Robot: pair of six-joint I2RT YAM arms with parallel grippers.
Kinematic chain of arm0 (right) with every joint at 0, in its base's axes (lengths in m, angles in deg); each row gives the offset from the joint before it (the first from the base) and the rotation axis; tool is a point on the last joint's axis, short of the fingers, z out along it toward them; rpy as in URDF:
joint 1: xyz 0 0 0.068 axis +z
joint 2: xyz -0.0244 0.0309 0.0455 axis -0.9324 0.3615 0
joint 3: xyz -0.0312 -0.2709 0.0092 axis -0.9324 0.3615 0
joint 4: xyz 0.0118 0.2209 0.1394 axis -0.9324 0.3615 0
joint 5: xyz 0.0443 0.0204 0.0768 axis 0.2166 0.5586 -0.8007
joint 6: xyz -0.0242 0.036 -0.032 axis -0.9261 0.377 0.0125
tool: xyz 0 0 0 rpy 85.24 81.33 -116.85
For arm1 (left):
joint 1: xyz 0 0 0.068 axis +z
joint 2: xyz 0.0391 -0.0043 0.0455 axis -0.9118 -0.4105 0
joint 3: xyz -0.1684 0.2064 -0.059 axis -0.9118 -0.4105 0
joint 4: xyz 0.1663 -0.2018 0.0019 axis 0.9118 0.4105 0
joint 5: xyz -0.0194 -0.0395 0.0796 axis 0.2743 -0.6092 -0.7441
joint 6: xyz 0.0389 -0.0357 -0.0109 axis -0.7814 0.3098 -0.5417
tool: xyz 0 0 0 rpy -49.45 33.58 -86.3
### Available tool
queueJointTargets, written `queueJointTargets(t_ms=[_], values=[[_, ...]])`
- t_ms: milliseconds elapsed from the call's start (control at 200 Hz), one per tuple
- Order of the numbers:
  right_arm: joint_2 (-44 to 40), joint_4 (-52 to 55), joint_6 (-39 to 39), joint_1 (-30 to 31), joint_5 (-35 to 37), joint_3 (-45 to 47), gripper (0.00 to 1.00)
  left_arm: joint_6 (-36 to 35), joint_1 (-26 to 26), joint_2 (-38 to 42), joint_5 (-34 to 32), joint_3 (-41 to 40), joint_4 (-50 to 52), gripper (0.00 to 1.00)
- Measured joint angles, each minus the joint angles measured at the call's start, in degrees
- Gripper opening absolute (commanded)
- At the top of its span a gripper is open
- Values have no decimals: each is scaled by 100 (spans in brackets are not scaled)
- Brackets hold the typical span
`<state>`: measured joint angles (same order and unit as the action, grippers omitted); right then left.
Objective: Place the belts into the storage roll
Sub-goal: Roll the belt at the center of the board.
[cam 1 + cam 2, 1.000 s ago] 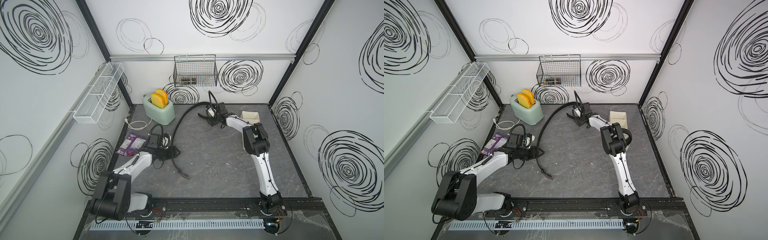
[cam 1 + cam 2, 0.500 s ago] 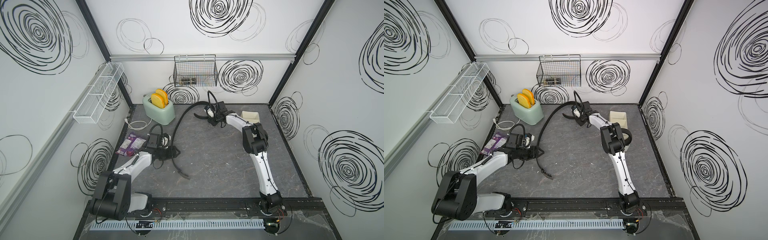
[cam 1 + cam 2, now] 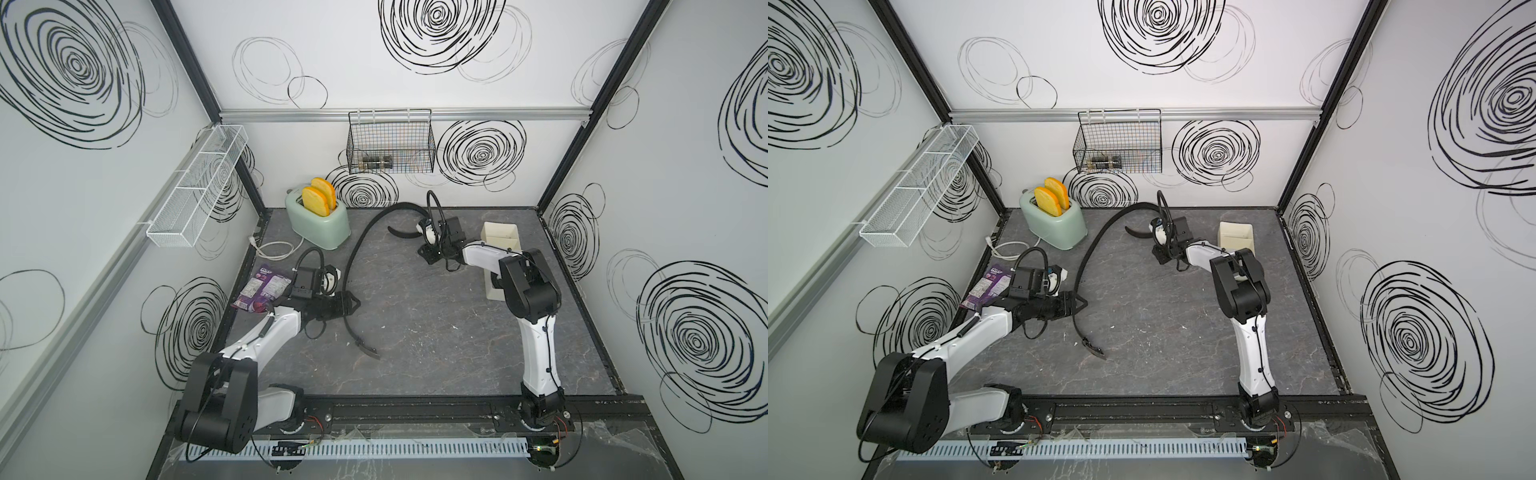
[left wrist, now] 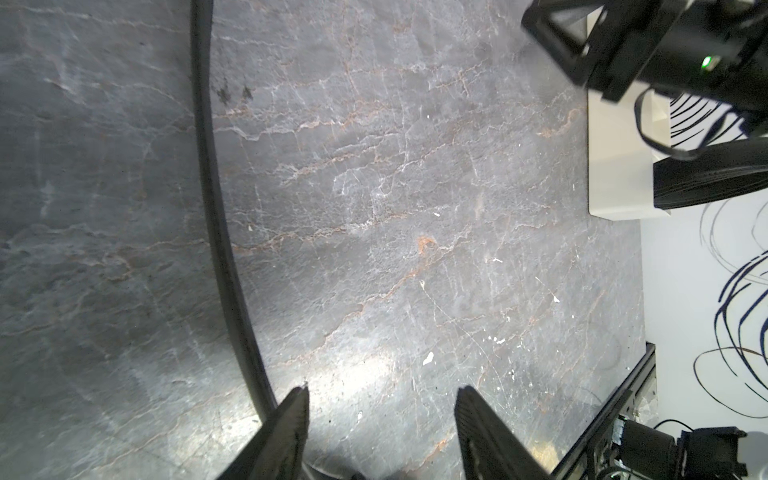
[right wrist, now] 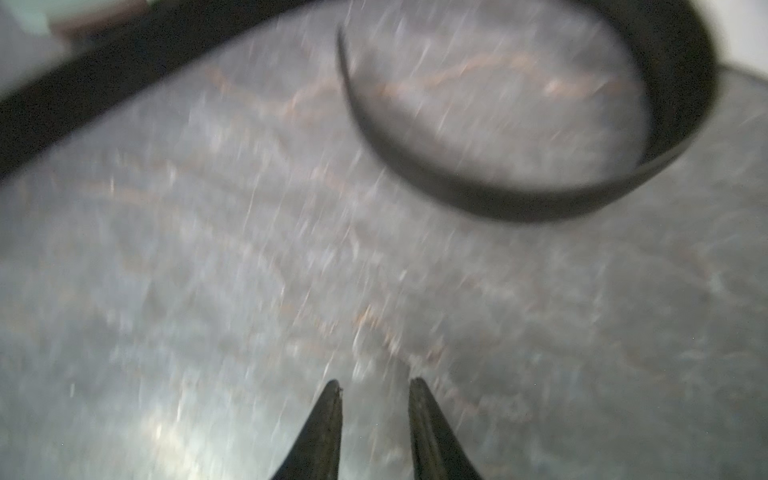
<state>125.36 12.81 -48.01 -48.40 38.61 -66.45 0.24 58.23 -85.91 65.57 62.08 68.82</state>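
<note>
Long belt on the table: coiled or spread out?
Spread out. In both top views the belt lies in one long arc across the table, only its far end curled.

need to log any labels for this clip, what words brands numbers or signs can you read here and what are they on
No text can be read with certainty.
purple packet: a white logo and pale label panels, too small and blurred to read.
dark item in the black wire basket: too small to tell whether it bears any print.
toaster and storage tray: no print shows.
</note>
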Motion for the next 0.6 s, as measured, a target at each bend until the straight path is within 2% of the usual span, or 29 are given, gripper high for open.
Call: queueJointTargets(t_ms=[140, 235, 460, 601], values=[[667, -1274, 1333, -101, 151, -966, 29, -42, 0, -9, 0, -7, -2, 61], [1158, -1550, 1884, -153, 321, -1770, 35, -59, 0, -85, 7, -7, -7, 61], [2839, -203, 2358, -216, 741, -4682, 38, -101, 33, -446, 35, 22, -7, 61], [3064, 509, 2334, -234, 892, -4800, 38, -107, 59, -461, 61, 28, -7, 61]])
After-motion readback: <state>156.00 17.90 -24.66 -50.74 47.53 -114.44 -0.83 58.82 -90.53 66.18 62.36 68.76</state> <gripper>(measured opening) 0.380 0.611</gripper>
